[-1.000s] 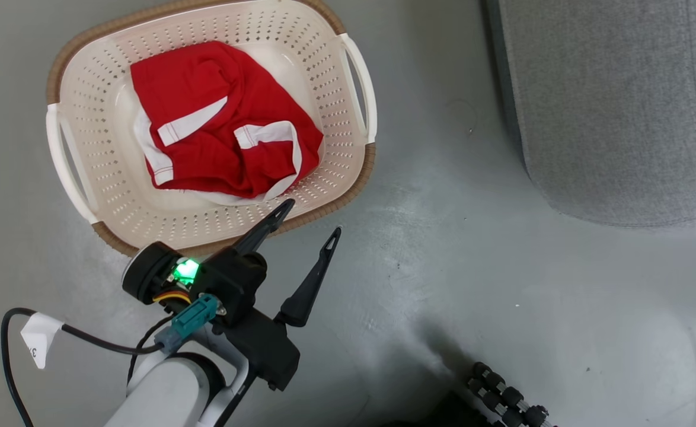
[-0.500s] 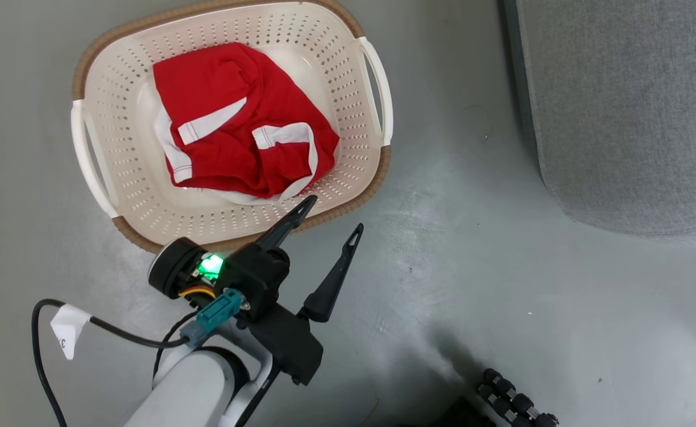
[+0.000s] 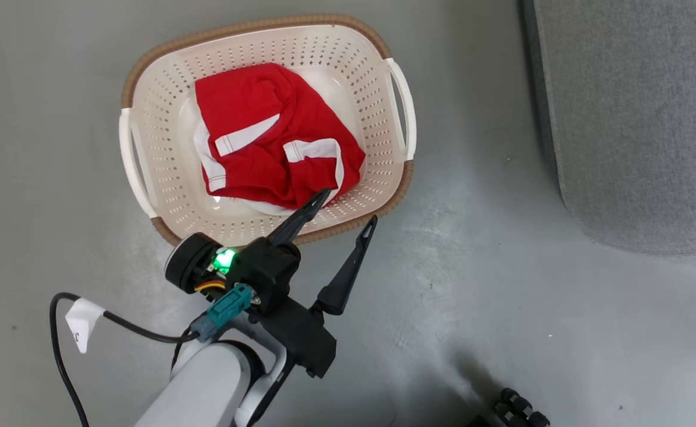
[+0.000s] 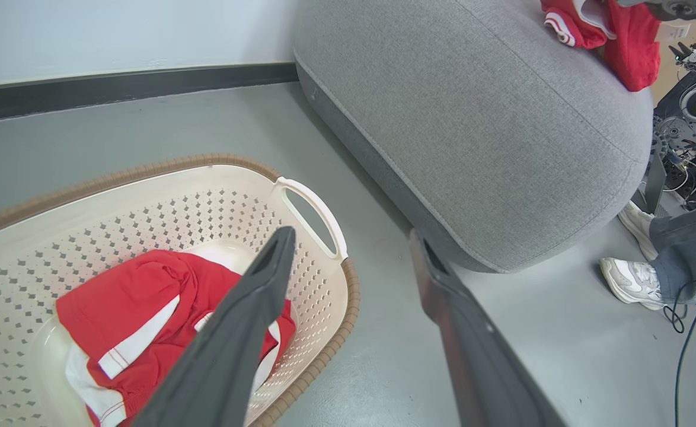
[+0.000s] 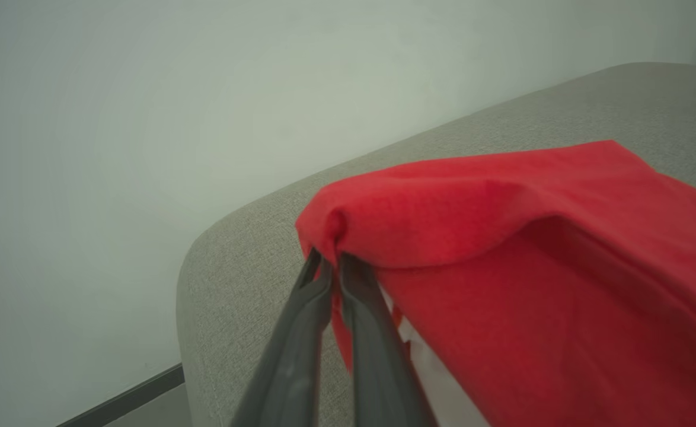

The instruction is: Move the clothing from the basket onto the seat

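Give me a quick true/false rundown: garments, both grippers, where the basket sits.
1. A red garment lies in the basket. True.
2. The left gripper is shut on it. False: it is open, holds nothing and hangs at the basket's near rim.
3. The right gripper pinches a second red garment at the seat. True.
4. The basket stands on the seat. False: it stands on the floor, beside the seat.

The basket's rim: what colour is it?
The rim is brown, woven-looking, around a cream-white basket; head view shows it best.
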`<state>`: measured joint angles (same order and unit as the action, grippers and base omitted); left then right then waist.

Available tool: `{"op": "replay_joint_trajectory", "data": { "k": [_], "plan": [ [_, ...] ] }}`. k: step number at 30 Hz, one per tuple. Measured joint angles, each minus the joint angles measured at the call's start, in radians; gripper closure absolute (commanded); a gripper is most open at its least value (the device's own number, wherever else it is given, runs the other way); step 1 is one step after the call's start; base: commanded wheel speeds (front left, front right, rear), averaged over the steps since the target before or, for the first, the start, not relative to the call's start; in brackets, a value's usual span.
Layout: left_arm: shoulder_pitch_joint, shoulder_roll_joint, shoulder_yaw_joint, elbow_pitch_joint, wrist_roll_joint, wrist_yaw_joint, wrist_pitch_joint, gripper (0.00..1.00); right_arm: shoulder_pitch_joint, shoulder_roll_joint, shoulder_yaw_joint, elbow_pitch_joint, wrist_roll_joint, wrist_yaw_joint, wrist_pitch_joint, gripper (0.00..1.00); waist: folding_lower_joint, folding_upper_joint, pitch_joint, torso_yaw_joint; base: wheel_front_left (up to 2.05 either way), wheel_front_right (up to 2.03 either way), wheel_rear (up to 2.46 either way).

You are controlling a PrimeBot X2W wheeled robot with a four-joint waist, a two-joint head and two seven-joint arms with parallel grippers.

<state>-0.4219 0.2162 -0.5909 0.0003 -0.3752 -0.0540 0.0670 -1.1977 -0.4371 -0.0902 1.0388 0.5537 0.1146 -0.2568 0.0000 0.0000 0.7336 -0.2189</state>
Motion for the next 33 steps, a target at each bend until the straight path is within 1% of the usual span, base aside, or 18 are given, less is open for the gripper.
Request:
{"op": "replay_joint_trajectory", "data": {
  "k": [1, 2, 6, 7, 14, 16, 20, 28, 33],
  "plan": [
    [0.0, 0.0, 0.002, 0.002, -0.001, 0.0, -0.003, 0.0, 0.001, -0.005, -0.006, 0.002, 0.0, 0.0, 0.0, 0.21, -0.0001, 0.0, -0.006, 0.007, 0.0, 0.0, 0.0],
    [0.0, 0.0, 0.002, 0.004, -0.001, 0.0, -0.009, 0.0, 0.003, -0.006, -0.01, 0.004, 0.0, 0.0, 0.0, 0.0, 0.0, 0.0, -0.009, 0.01, 0.0, 0.0, 0.0],
    [0.0, -0.005, 0.0, 0.025, -0.003, -0.001, -0.016, 0.0, 0.031, -0.001, -0.022, 0.022, 0.0, 0.0, 0.0, 0.0, 0.0, 0.0, -0.021, 0.017, 0.0, 0.0, 0.0],
    [0.0, -0.006, 0.0, 0.029, -0.004, -0.007, -0.018, 0.0, 0.041, 0.004, -0.024, 0.026, 0.0, 0.0, 0.0, 0.0, 0.0, 0.0, -0.025, 0.018, 0.0, 0.0, 0.0],
    [-0.003, -0.023, 0.0, 0.078, -0.012, -0.01, -0.045, 0.0, 0.124, 0.061, -0.016, 0.028, -0.019, 0.001, 0.0, 0.0, 0.0, 0.0, -0.071, 0.016, 0.0, 0.0, 0.0],
    [-0.003, -0.029, -0.001, 0.099, -0.022, -0.017, -0.053, 0.0, 0.153, 0.071, -0.008, 0.026, -0.03, 0.002, 0.0, 0.0, 0.0, 0.0, -0.087, 0.015, 0.0, 0.0, 0.0],
    [-0.001, -0.046, 0.004, 0.142, -0.052, -0.017, -0.071, 0.0, 0.228, 0.102, 0.009, 0.02, -0.05, 0.005, 0.0, 0.0, -0.0001, -0.0001, -0.128, 0.014, 0.0, 0.0, 0.0],
    [0.003, -0.083, 0.026, 0.207, -0.076, -0.016, -0.119, 0.0, 0.332, 0.146, 0.021, -0.041, -0.063, 0.006, 0.0, 0.0, -0.0001, -0.0001, -0.215, 0.024, 0.0, 0.0, 0.0],
    [0.026, -0.113, 0.044, 0.261, -0.115, -0.015, -0.155, 0.0, 0.435, 0.17, 0.036, -0.096, -0.082, 0.009, 0.0, 0.0, -0.0002, -0.0001, -0.279, 0.045, 0.0, 0.0, 0.0]
  ]
}}
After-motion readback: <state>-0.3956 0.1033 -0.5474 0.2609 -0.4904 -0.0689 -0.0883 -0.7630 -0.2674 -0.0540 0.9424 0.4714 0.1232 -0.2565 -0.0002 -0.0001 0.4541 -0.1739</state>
